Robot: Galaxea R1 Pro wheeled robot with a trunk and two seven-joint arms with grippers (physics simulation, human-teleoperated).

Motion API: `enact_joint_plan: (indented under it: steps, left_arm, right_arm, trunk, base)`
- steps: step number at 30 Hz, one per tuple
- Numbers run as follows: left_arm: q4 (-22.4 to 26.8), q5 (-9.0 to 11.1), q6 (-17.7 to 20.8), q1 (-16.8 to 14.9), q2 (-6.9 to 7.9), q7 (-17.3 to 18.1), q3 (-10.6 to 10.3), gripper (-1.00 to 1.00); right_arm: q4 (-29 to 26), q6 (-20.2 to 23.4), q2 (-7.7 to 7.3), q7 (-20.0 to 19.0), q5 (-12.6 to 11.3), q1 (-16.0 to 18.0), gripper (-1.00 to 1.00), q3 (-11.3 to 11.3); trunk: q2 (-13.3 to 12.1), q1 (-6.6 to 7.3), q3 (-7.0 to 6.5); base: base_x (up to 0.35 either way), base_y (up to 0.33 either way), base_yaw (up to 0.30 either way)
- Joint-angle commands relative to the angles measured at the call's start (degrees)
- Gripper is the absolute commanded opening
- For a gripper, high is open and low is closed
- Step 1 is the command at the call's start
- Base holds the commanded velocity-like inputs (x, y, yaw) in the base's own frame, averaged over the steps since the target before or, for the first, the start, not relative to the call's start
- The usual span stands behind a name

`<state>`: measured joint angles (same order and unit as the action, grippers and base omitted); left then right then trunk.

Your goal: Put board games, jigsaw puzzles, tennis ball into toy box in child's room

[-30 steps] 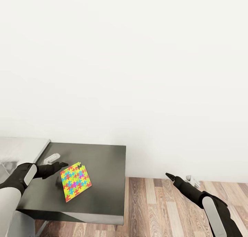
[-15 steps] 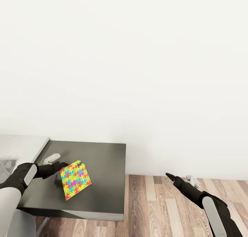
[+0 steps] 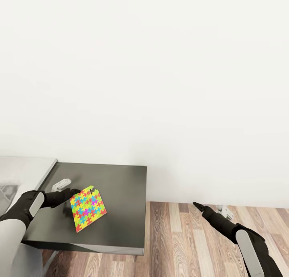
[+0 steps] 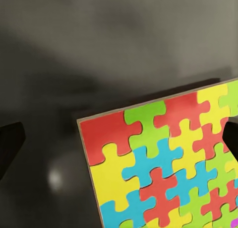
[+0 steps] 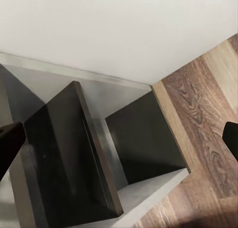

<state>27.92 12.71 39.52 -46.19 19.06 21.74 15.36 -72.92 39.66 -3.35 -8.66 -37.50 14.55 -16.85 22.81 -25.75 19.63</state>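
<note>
One jigsaw puzzle, a bright sheet of interlocking pieces, rests at an angle on the lower dark grey top of the table. My left gripper is open at the puzzle's left corner. In the left wrist view the puzzle is close in front, its far edge overlapping one finger, with the other fingertip well apart from it. Out to the right, my right gripper hangs open over the wood floor, holding nothing. The pale desk top adjoins the dark top at the left. The toy box is out of view.
A small pale grey part of my left arm shows behind my left gripper. Another small grey part, of my right arm, shows against the floor by the white wall. The right wrist view looks at dark furniture panels and wood floor.
The whole view has drifted, so the table sits a little higher in the picture. Both arms keep their places in the frame, and the puzzle stays on the dark top.
</note>
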Motion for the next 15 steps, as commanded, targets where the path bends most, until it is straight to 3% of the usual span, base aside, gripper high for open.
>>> enact_joint_plan:
  steps: [1, 6, 15]
  left_arm:
    - [0.0, 0.0, 0.4, 0.0, -0.04, 0.1, 0.3, 1.0]
    - [0.0, 0.0, 0.4, 0.0, -0.07, 0.1, 0.3, 1.0]
    - [0.0, 0.0, 0.4, 0.0, -0.07, 0.1, 0.3, 1.0]
  right_arm:
    - [0.0, 0.3, 0.01, -0.3, 0.1, 0.0, 1.0, -0.1]
    - [0.0, 0.3, 0.01, -0.3, 0.1, 0.0, 1.0, -0.1]
    - [0.0, 0.3, 0.01, -0.3, 0.1, 0.0, 1.0, -0.1]
  trunk:
    - [0.1, -0.03, 0.11]
    - [0.1, -0.03, 0.15]
    - [0.1, -0.03, 0.15]
  base:
    - [0.0, 0.0, 0.0]
    - [0.0, -0.013, 0.0]
    - [0.0, -0.164, 0.0]
